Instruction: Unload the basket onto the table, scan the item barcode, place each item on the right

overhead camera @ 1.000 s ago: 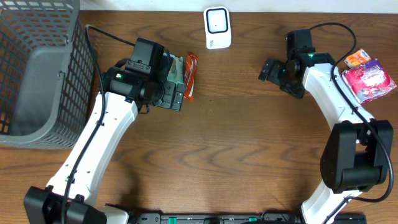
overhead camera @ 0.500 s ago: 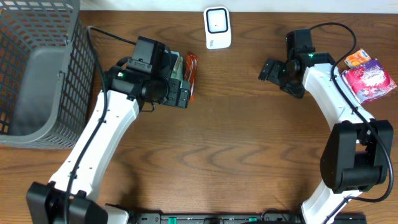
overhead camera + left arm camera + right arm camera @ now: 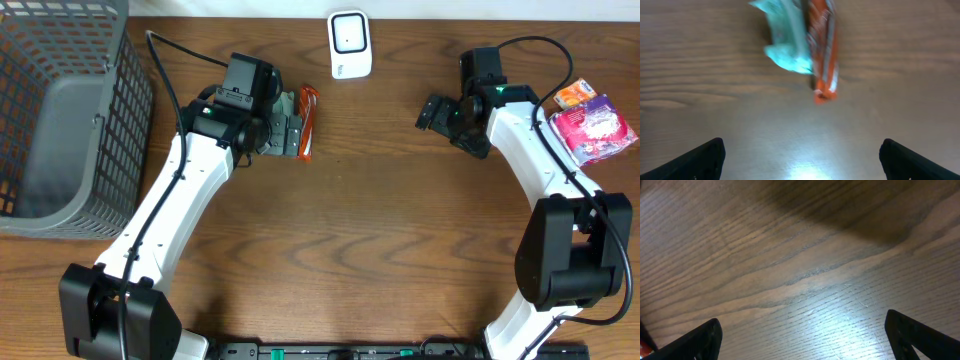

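Brown wood table (image 3: 380, 250) fills the overhead view, and its middle and front lie bare, so there is wide room between the two arms. A grey mesh basket (image 3: 60, 110) takes the left edge, just beside the left arm.

The left gripper (image 3: 290, 128) stands wide and holds nothing. It points at an orange packet (image 3: 308, 122) toward the far side of the table. From above, the gripper body covers nearly all of a teal packet (image 3: 286, 104) and only a sliver shows. The wrist view gives more: the teal packet (image 3: 787, 42) lies touching the orange packet (image 3: 824, 55), both blurred and both ahead of the fingertips (image 3: 705, 157), clear of them.

The right gripper (image 3: 428, 112) is also spread wide and empty, over bare boards, and its wrist view shows wood grain, the two fingertips (image 3: 910, 335) and a sliver of something red in the lower left corner.

A white scanner (image 3: 350, 45) sits at the far edge between the arms, near the orange packet. At the right edge, behind the right arm, a pink pack (image 3: 595, 130) touches a small orange pack (image 3: 572, 95).
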Available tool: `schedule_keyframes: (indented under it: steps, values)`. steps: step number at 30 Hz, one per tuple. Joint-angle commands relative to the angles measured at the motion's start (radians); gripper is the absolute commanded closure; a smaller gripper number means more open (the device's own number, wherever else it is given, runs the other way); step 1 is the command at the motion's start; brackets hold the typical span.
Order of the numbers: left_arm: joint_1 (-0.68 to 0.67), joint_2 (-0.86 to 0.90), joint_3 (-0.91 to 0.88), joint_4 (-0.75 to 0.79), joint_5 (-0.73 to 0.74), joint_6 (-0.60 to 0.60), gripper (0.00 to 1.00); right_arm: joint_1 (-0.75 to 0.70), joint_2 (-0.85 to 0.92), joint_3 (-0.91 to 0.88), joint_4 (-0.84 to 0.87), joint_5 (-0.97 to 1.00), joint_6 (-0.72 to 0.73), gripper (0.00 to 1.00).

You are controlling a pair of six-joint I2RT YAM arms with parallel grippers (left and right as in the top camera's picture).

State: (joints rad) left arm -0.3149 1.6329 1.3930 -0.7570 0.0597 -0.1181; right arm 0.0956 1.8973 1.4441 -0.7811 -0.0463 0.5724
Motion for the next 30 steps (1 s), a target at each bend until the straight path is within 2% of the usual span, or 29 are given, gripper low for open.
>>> schedule_keyframes:
  steps: [1,5,10,16,21,30]
  values:
    - [0.004,0.013,0.011,0.031,-0.113,-0.057,0.0,-0.002,0.006,-0.003,0.0,0.015,-0.005,0.01]
    - [0.004,0.013,0.011,0.076,-0.104,-0.056,0.03,-0.002,0.006,-0.003,0.0,0.015,-0.005,0.01]
    - [0.004,0.014,0.011,0.138,0.045,-0.03,0.05,-0.002,0.006,-0.003,0.0,0.015,-0.005,0.01]
    - [0.004,0.056,0.011,0.177,0.067,-0.028,0.05,-0.002,0.006,-0.003,0.0,0.015,-0.005,0.01]
    - [0.001,0.142,0.011,0.177,0.187,0.062,0.05,-0.002,0.006,-0.003,0.0,0.015,-0.005,0.01]
    - [-0.035,0.184,0.011,0.222,0.195,0.1,0.05,-0.002,0.006,-0.003,0.0,0.015,-0.005,0.01]
